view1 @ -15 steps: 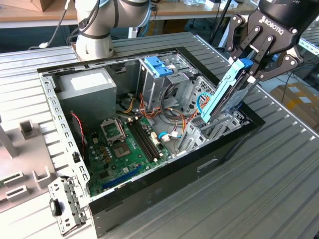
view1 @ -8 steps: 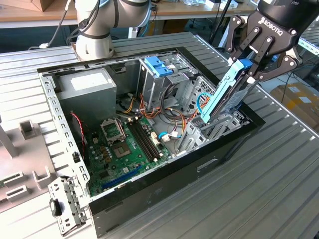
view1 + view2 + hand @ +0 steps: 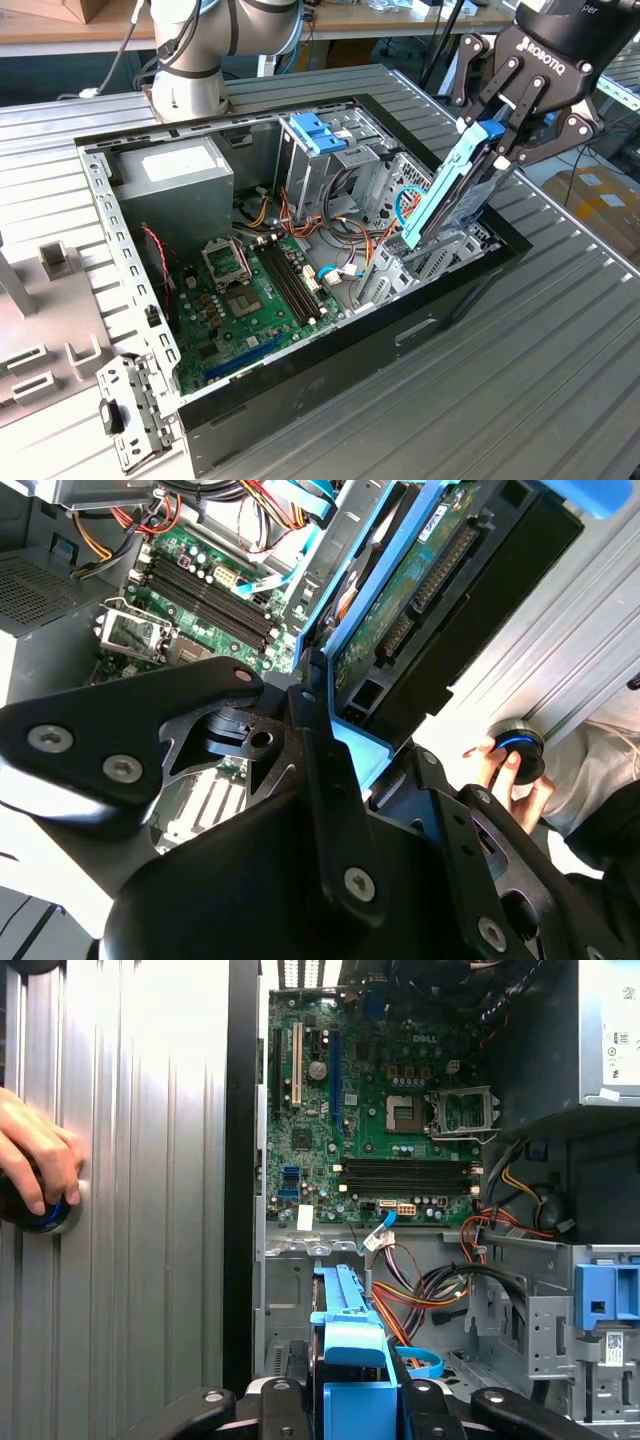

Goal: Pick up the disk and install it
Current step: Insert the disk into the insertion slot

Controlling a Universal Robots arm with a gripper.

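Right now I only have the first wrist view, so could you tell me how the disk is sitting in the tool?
Observer: In the exterior view the tool is shut on the upper end of the disk, which hangs steeply tilted.
Operator: Thank you. Where is its lower end?
Observer: It points down into the open case, near the corner at the exterior view's right. I cannot tell whether it touches anything there.
Operator: And which face of it is exposed?
Observer: In the second wrist view its green circuit board faces the camera, framed by the blue carrier.
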